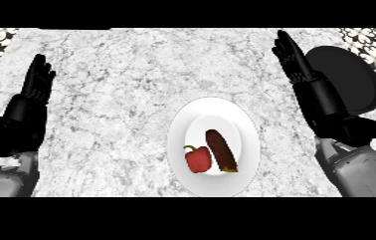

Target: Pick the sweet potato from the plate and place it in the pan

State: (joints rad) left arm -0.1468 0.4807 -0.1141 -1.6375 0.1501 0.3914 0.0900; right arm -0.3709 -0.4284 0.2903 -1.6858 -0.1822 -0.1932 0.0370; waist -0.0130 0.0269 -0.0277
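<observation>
A long dark brown sweet potato (221, 150) lies on a white plate (213, 109) near the counter's front middle. A red bell pepper (197, 160) sits just left of it on the same plate. The black pan (345, 77) rests at the right of the counter, partly hidden behind my right hand. My right hand (308, 79) is open, fingers straight and pointing away, right of the plate and above the pan's left edge. My left hand (29, 104) is open at the left edge, fingers up, far from the plate.
The grey marble counter (132, 69) stretches across the view. A patterned floor shows at the far right corner.
</observation>
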